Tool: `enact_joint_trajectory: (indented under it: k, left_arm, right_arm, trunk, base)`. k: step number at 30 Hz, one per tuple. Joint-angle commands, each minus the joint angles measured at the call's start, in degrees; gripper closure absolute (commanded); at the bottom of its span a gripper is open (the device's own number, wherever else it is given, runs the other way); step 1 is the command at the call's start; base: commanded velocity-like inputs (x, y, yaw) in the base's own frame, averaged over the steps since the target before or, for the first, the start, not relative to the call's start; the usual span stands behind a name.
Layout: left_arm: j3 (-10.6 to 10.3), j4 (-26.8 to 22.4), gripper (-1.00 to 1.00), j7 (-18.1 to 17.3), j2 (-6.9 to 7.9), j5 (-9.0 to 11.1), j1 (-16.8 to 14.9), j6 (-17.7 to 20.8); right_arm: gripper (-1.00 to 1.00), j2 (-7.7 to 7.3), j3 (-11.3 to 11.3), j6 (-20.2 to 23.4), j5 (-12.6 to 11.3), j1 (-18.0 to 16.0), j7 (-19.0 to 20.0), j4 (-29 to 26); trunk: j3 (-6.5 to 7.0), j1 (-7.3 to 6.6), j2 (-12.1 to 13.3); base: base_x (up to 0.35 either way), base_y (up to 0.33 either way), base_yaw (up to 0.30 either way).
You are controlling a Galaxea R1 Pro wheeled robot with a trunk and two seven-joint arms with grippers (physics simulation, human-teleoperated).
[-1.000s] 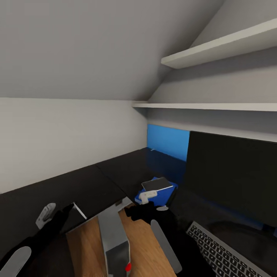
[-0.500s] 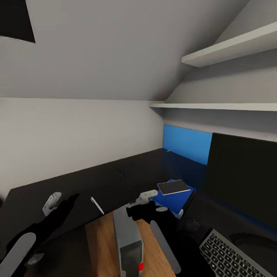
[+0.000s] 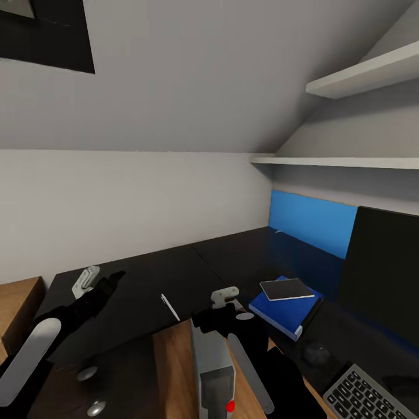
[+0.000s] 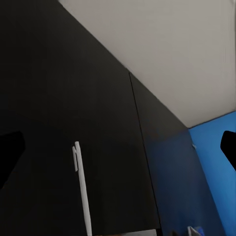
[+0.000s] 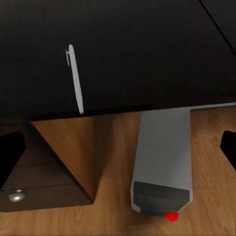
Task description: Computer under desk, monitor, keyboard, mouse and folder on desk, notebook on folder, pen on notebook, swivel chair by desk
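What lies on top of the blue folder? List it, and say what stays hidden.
One thing: the dark grey notebook lies flat on the folder. The pen is apart, on the desk. The folder's surface under the notebook is covered.

So the head camera swung left, everything slid right in frame. The monitor (image 3: 387,267) and keyboard (image 3: 366,398) are nearly off the edge now. A dark opening (image 3: 52,35) popped into the upper corner, plus more tabletop (image 3: 145,279) and a wood dresser (image 3: 17,302). The pen (image 3: 170,306) lies in plain view.
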Motion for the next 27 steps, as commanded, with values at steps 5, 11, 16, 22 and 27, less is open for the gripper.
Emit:
enact_joint_trajectory:
  k: [5, 11, 16, 22, 27]
  left_arm:
    - [-0.12, -0.06, -1.00, 5.49, -0.09, 0.39, -2.33, 1.89]
    - [-0.23, -0.02, -1.00, 12.82, -0.65, 0.37, -4.81, 3.72]
    - [-4.55, 0.37, -1.00, 16.15, -1.70, -0.30, -5.38, 4.25]
    - [-5.01, 0.53, -1.00, 16.22, -1.71, -1.75, -5.41, 4.39]
    - [-4.99, 0.56, -1.00, 16.01, -1.27, -1.81, -7.23, 4.48]
  right_arm:
    - [-1.00, -0.08, -0.06, 0.17, -0.69, -0.05, -0.52, -0.09]
    - [-1.00, -0.01, -0.23, 0.13, -0.72, -0.05, -0.54, -0.04]
    - [-1.00, 1.55, -0.66, 0.05, -1.03, -3.95, -0.66, 8.70]
    - [-1.00, 1.55, -0.62, -0.01, -1.04, -5.28, -0.70, 12.57]
    - [-1.00, 1.55, -0.16, 1.25, -1.27, -6.27, -2.80, 12.88]
  trunk:
    - [0.83, -1.11, 1.98]
    - [1.91, -2.42, 4.39]
    - [2.89, -3.52, 6.39]
    - [4.04, -4.84, 8.80]
    - [4.41, -5.50, 10.00]
  base:
    - [0.000, 0.000, 0.060]
    - [0.000, 0.000, 0.011]
    - [0.000, 0.000, 0.128]
    - [0.000, 0.000, 0.260]
    - [0.000, 0.000, 0.098]
